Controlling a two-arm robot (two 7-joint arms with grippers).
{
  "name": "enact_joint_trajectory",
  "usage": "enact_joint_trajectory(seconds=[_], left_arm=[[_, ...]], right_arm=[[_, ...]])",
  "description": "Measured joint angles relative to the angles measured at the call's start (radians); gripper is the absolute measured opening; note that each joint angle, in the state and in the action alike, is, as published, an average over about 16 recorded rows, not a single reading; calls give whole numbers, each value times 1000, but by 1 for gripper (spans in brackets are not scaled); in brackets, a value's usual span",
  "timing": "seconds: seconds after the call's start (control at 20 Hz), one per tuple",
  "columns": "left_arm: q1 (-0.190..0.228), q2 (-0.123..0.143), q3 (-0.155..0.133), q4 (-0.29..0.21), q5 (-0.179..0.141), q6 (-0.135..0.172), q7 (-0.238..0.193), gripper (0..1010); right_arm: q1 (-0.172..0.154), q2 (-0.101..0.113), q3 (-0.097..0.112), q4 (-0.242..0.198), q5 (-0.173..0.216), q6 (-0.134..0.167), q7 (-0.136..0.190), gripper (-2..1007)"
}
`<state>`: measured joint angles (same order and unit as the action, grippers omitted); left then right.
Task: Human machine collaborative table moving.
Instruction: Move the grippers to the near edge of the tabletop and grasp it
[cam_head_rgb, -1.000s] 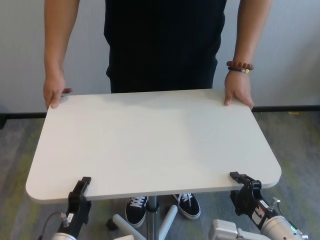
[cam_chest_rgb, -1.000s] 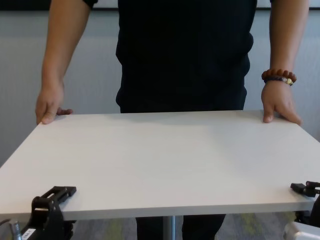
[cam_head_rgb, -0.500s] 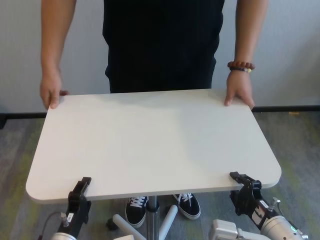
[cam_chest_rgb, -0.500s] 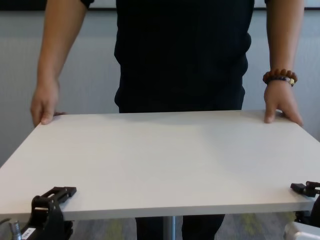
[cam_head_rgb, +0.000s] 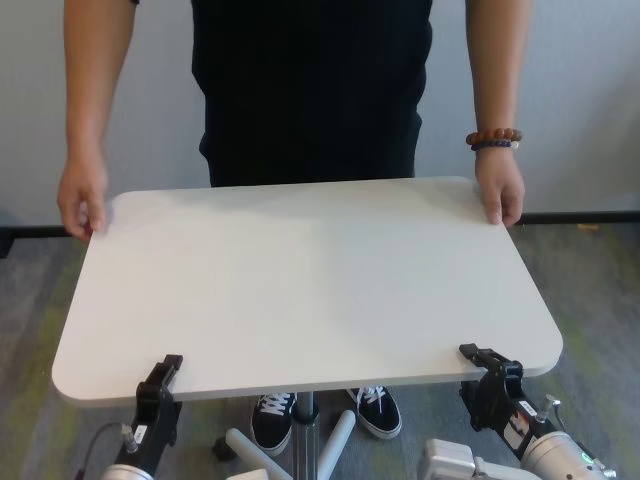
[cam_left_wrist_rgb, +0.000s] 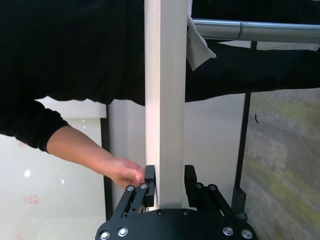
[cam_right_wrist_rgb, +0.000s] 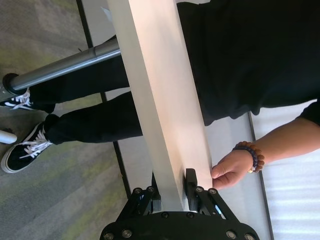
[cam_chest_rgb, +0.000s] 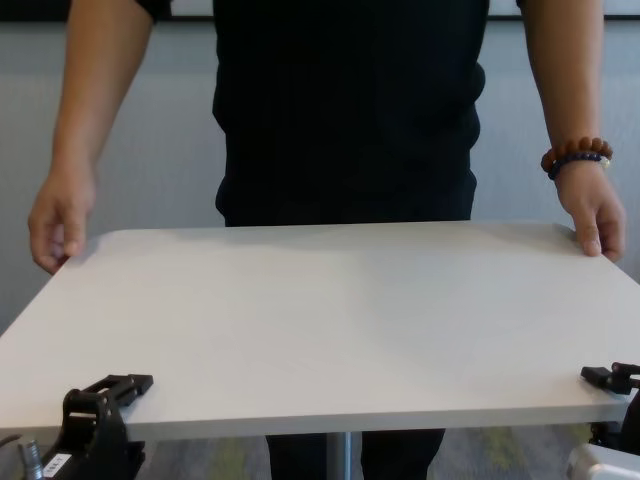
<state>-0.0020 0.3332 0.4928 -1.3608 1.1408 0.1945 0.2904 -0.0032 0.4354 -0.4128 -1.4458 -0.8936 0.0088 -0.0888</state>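
The off-white table (cam_head_rgb: 300, 280) stands between me and the human (cam_head_rgb: 310, 90), who wears black. My left gripper (cam_head_rgb: 160, 375) is closing on the near edge at its left end; the left wrist view shows its fingers (cam_left_wrist_rgb: 150, 174) at both faces of the tabletop (cam_left_wrist_rgb: 167, 100). My right gripper (cam_head_rgb: 485, 360) is shut on the near edge at its right end, as the right wrist view (cam_right_wrist_rgb: 172, 187) shows. The human's hands (cam_head_rgb: 80, 205) (cam_head_rgb: 500, 195) are at the two far corners. A beaded bracelet (cam_head_rgb: 493, 138) is on the wrist at the right.
The grey pedestal pole (cam_head_rgb: 306, 405) and white base legs (cam_head_rgb: 340, 430) are under the table. The human's shoes (cam_head_rgb: 270, 415) stand next to the base. A pale wall (cam_head_rgb: 580, 100) is close behind, with grey carpet (cam_head_rgb: 590, 290) all around.
The human's hands have slid off the top of the far edge outward to the two far corners. The table and both my grippers have stayed in place.
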Motion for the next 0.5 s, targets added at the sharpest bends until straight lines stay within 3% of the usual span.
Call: enact_joint_trajectory(seconds=[0.5], left_arm=[[0, 0, 0, 0, 0, 0, 0, 310]], right_arm=[[0, 0, 0, 0, 0, 0, 0, 267]])
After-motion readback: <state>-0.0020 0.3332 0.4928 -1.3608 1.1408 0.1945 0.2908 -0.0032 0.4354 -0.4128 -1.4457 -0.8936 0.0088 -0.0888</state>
